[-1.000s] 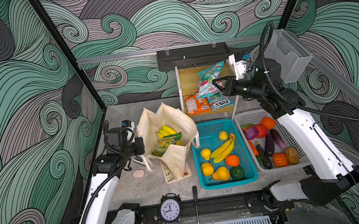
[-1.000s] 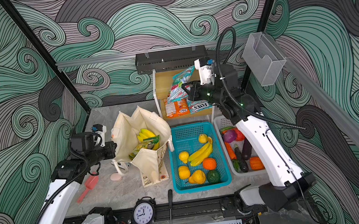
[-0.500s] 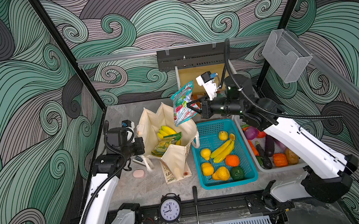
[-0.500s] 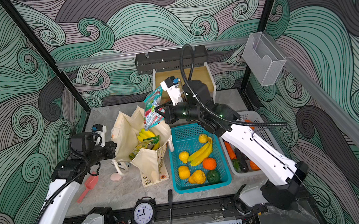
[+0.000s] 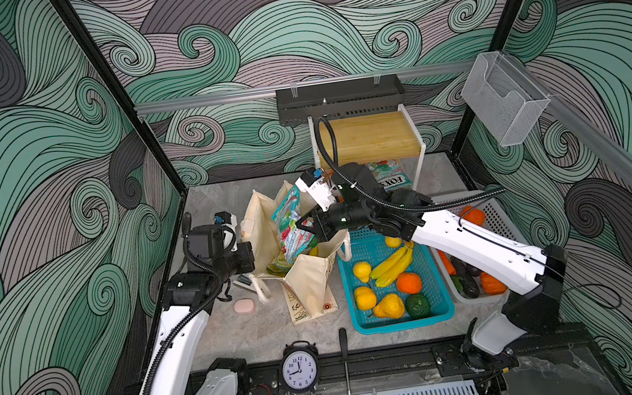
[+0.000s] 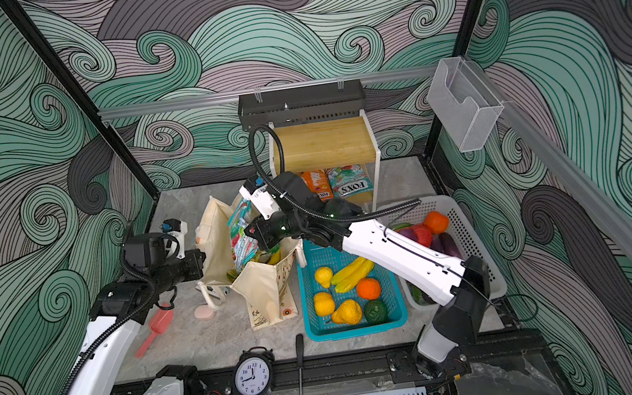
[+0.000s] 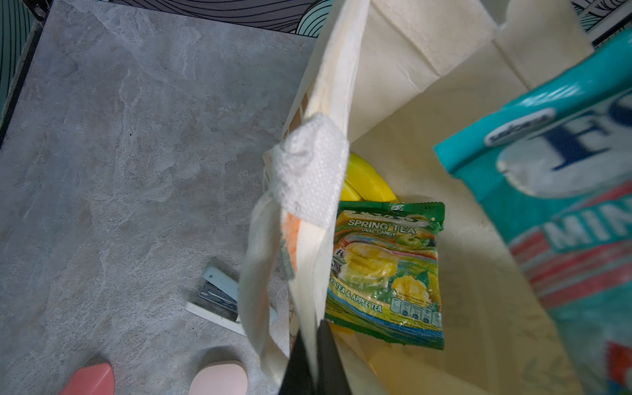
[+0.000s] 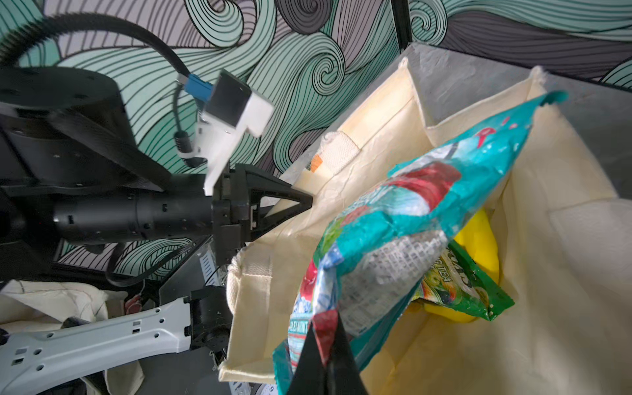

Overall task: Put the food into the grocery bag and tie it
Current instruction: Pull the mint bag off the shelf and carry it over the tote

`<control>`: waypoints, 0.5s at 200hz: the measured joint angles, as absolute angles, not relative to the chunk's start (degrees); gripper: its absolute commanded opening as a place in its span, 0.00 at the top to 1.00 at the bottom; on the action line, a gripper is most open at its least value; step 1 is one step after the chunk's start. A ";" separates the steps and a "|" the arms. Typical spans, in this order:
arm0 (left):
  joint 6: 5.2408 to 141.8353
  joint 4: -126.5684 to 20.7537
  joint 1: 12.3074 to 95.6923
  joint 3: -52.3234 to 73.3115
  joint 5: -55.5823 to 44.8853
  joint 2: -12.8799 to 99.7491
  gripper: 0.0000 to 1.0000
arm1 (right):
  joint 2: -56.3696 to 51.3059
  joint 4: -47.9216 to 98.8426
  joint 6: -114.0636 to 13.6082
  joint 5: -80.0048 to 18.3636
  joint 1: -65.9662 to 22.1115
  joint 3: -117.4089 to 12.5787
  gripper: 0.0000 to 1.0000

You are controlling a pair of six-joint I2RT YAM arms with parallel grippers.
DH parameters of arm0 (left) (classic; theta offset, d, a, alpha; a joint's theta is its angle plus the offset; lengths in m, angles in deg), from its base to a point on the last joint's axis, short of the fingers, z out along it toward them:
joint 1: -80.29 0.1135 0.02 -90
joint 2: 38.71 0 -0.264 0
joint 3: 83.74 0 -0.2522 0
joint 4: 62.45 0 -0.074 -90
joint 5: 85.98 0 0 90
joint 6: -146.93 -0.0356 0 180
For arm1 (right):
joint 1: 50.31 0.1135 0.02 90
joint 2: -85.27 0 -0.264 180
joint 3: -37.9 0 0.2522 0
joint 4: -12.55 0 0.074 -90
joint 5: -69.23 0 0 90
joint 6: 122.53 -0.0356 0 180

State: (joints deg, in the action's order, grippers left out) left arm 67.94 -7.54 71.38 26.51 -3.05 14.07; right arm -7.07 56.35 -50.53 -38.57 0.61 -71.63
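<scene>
The right jaws clamp a glossy teal-red candy packet over the mouth of the cream canvas tote; the left jaws pinch its rim open. Inside lie a yellow banana bunch and a green-yellow packet. As I see it, dropping this packet in is still to do

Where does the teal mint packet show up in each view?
Both top views: teal packet near centre, at the grocery bag mouth.
Left wrist: packet fills the right edge.
Right wrist: packet slants across the centre.
Shared landmark: the cream, open grocery bag, in all four.
</scene>
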 measured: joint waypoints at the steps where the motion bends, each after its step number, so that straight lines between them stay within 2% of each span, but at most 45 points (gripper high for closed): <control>1: 67.94 -7.54 71.38 26.51 -3.05 14.07 1.00 | -7.20 56.31 -50.53 -38.59 0.61 -71.63 1.00; 38: 67.94 -7.54 71.38 26.51 -3.05 14.07 1.00 | -10.34 56.22 -50.94 -38.83 2.14 -71.54 1.00; 100: 67.94 -7.52 71.38 26.51 -3.05 14.07 1.00 | -8.64 52.38 -55.69 -42.20 4.02 -65.27 1.00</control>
State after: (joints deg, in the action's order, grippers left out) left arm 67.94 -7.52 71.38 26.51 -3.05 14.07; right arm -8.64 52.38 -55.69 -42.20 4.02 -65.27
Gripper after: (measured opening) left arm 0.048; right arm 0.051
